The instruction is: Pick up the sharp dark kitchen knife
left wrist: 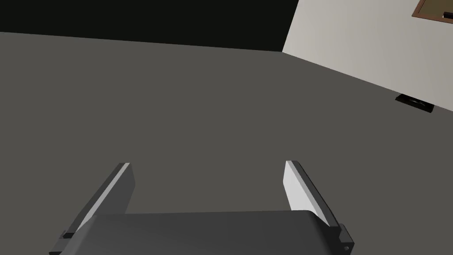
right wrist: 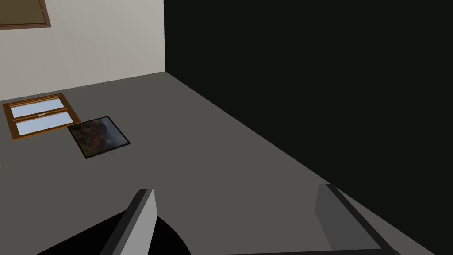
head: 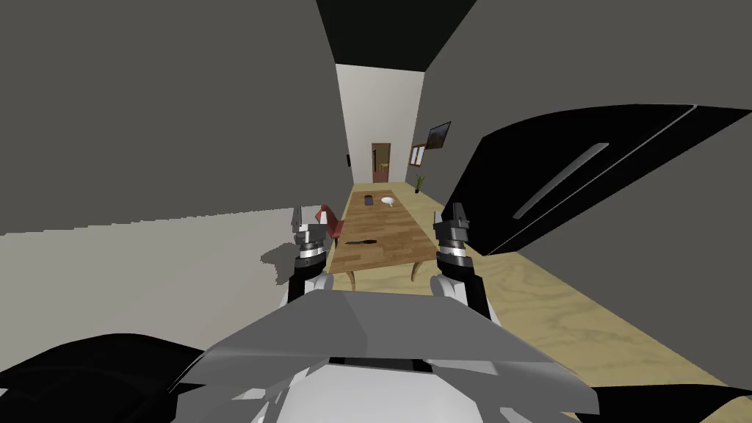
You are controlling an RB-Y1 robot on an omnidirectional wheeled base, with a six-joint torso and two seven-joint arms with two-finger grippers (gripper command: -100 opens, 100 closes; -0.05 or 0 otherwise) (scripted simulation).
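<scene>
A dark knife (head: 361, 241) lies flat on the near half of a long wooden table (head: 393, 239) ahead of me in the head view. My left gripper (head: 299, 219) is raised at the table's near left corner, open and holding nothing; its fingers (left wrist: 121, 186) stand wide apart in the left wrist view. My right gripper (head: 452, 214) is raised off the table's near right corner, also open and holding nothing, with its fingers (right wrist: 143, 217) spread in the right wrist view. Both grippers are well short of the knife.
A red chair (head: 332, 222) stands at the table's left side. A white bowl (head: 388, 200) and a dark box (head: 369, 200) sit at the table's far end. A large black appliance (head: 587, 176) lines the right wall. Dark grey walls close in on both sides.
</scene>
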